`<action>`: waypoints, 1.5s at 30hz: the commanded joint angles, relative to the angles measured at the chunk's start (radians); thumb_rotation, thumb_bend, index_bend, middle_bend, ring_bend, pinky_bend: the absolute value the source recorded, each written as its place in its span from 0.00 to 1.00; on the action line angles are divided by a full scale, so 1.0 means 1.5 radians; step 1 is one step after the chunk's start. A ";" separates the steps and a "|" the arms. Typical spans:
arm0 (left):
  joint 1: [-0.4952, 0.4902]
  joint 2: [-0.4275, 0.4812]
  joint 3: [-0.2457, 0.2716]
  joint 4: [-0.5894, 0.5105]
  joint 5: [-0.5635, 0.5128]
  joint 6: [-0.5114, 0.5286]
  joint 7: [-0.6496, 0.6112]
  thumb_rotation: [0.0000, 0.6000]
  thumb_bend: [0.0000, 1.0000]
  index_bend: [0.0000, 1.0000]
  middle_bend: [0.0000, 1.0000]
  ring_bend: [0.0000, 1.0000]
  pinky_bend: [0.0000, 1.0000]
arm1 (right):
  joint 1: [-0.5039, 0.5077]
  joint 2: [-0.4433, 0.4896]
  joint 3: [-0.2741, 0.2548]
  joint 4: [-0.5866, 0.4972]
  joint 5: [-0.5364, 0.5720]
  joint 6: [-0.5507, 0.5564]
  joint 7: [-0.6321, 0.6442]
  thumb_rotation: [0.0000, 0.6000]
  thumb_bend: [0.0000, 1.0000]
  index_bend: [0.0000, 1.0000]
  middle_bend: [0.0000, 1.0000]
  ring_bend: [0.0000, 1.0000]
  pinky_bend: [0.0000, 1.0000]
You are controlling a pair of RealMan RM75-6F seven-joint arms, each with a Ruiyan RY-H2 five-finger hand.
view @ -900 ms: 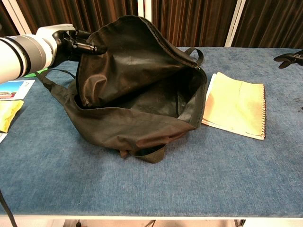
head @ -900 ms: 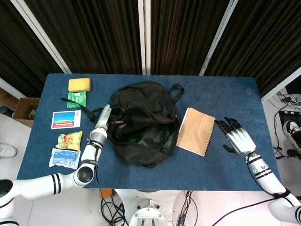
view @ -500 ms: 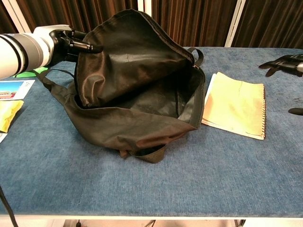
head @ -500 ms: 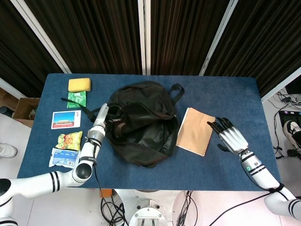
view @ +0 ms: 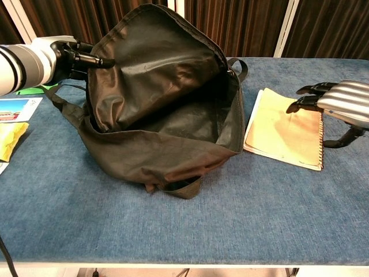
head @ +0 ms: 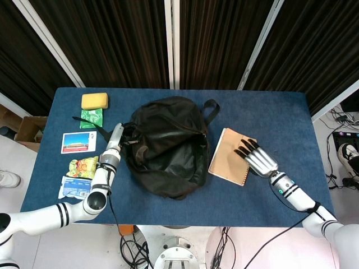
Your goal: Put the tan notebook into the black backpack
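Both views were evenly and fairly brightly lit from overhead, with no hard shadows on the blue table (head: 168, 193). The dark curtains behind soaked up light and showed little detail. The black backpack (view: 161, 109) was underexposed inside, its folds catching only faint brownish sheen. The right hand (view: 340, 104) carried streaky highlights along its metallic back, and the left hand (view: 69, 57) looked slightly soft at the frame edge. The white floor in the head view's corners was close to blown out. Focus was otherwise sharp, and the tan notebook (view: 285, 130) was cleanly exposed.
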 commanded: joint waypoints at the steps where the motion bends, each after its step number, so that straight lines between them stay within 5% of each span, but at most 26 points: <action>1: 0.000 -0.001 0.001 0.004 -0.002 -0.003 -0.002 1.00 0.48 0.63 0.59 0.47 0.37 | 0.009 -0.020 -0.008 0.032 -0.004 0.001 0.020 1.00 0.18 0.21 0.25 0.05 0.19; 7: -0.002 -0.003 0.000 0.011 -0.003 -0.008 -0.004 1.00 0.48 0.63 0.58 0.47 0.37 | 0.017 -0.057 -0.011 0.084 -0.001 0.003 0.034 1.00 0.18 0.21 0.25 0.05 0.19; 17: -0.003 0.000 -0.001 0.004 0.001 -0.002 -0.004 1.00 0.48 0.63 0.58 0.47 0.37 | 0.027 -0.130 0.006 0.175 0.015 0.047 0.085 1.00 0.46 0.23 0.26 0.06 0.20; 26: -0.003 0.006 -0.005 -0.004 0.000 0.002 -0.004 1.00 0.48 0.63 0.58 0.47 0.37 | 0.060 -0.172 0.041 0.187 0.056 0.020 0.105 1.00 0.53 0.23 0.25 0.06 0.20; 34: 0.001 0.013 -0.005 -0.012 0.004 0.000 -0.009 1.00 0.48 0.63 0.58 0.47 0.37 | 0.088 -0.193 0.052 0.175 0.069 0.001 0.072 1.00 0.34 0.22 0.27 0.06 0.21; 45: 0.008 0.018 -0.004 -0.012 0.015 -0.007 -0.025 1.00 0.48 0.63 0.58 0.47 0.37 | 0.104 -0.212 0.073 0.180 0.097 -0.008 0.055 1.00 0.28 0.53 0.36 0.12 0.23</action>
